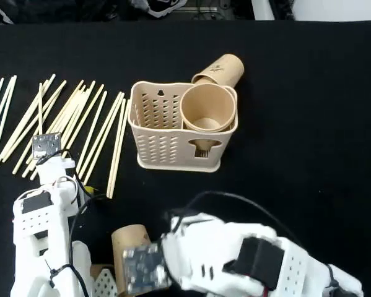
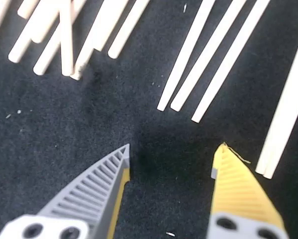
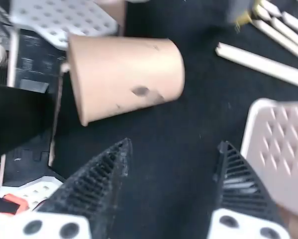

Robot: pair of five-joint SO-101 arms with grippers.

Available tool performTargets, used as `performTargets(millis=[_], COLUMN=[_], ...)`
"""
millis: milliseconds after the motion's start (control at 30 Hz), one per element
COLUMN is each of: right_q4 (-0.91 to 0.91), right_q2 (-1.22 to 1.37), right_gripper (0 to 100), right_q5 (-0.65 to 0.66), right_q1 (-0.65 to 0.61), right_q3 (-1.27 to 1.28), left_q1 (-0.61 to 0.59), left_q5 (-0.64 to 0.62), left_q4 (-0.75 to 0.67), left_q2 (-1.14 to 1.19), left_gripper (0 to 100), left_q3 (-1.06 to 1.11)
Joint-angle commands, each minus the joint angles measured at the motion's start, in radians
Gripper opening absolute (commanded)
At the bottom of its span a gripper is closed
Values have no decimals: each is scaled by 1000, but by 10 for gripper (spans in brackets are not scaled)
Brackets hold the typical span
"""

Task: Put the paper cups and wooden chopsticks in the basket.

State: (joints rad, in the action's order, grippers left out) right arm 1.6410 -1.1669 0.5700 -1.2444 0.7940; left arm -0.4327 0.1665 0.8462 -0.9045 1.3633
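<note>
- Looking down in the high view: basket (image 1: 166,133) at mid-table, one paper cup (image 1: 207,106) upright in its right compartment, second cup (image 1: 221,69) lying just behind it. Wooden chopsticks (image 1: 67,120) fanned out to the left. Third cup (image 1: 128,242) on its side near the arms.
- Left wrist view: left gripper (image 2: 171,167) released, jaws apart over black cloth (image 2: 89,129), chopstick ends just beyond.
- Right wrist view: right gripper (image 3: 173,159) released, jaws wide, third cup lying just ahead.

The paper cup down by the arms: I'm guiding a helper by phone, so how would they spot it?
Find the beige slotted basket mid-table, then look to the near edge, between the two white arms. A paper cup lies there on its side on the black cloth. Its neighbours sit at the basket: an upright cup inside, a tipped cup behind.
</note>
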Motion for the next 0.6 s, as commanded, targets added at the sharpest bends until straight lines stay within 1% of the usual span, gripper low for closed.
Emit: performTargets(millis=[0,233,367,467,567], right_q4=[-91,-402,-489,-514,-543], right_q2=[203,515,588,593,593], right_gripper=[279,278,276,276,276], right_q5=[9,0,-2,-9,-74], right_q1=[-95,-176,-178,-176,-175], right_q3=[10,151,176,174,163], left_q1=[10,4,4,5,5], left_q5=[3,2,2,2,2], left_q4=[-12,-14,-14,-14,-29], left_q2=[-15,-15,-15,-15,-15], left_gripper=[263,263,263,263,263], left_q3=[-12,-13,-13,-13,-12])
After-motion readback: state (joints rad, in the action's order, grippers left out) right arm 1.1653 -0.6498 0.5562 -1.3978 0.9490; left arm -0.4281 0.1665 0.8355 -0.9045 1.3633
